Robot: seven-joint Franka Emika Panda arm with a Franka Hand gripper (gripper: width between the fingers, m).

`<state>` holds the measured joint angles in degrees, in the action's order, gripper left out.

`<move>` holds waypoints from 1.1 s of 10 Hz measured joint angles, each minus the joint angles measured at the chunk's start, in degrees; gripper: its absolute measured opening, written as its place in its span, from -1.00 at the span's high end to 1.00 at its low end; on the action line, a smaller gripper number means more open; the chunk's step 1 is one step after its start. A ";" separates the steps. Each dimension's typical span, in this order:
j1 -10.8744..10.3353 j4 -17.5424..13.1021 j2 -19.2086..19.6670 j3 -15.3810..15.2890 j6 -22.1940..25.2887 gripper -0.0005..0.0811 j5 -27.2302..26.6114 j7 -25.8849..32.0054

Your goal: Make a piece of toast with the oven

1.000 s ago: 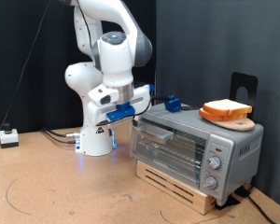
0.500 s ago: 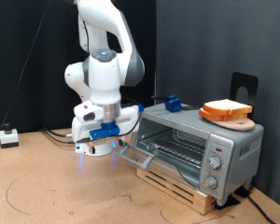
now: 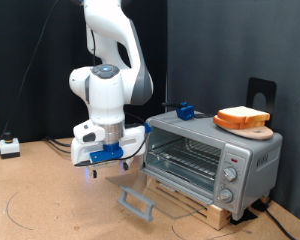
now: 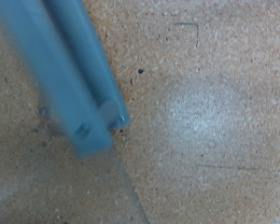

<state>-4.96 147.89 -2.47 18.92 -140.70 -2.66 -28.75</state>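
The silver oven [image 3: 252,156] stands at the exterior view's right with its glass door [image 3: 166,193] swung down and open, so the wire rack [image 3: 193,154] shows. Two slices of bread lie stacked on an orange-brown wooden board [image 3: 246,126] on top of the oven. My gripper [image 3: 111,163] hangs low to the left of the open door, above its handle [image 3: 136,203]. Its fingers are spread open below the hand. The wrist view shows the blurred door handle [image 4: 70,75] close up over the cork surface [image 4: 215,103], with no fingers in the picture.
The oven sits on a wooden pallet [image 3: 216,211]. A small blue object [image 3: 185,111] lies on the oven's back corner and a black stand [image 3: 261,92] rises behind it. A white box [image 3: 8,147] with cables sits at the left.
The oven door has swung from nearly shut to fully open and flat. My arm has moved down and to the exterior view's left with it.
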 joint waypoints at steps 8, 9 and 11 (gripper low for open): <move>0.94 -3.22 5.20 0.67 -0.71 -1.00 -7.04 6.99; 1.00 -3.58 3.58 0.69 3.46 -1.00 -14.10 15.19; 1.34 -4.74 -0.24 1.93 13.09 -1.00 -24.31 27.69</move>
<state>-3.62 143.14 -2.71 20.85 -127.61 -26.97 -1.06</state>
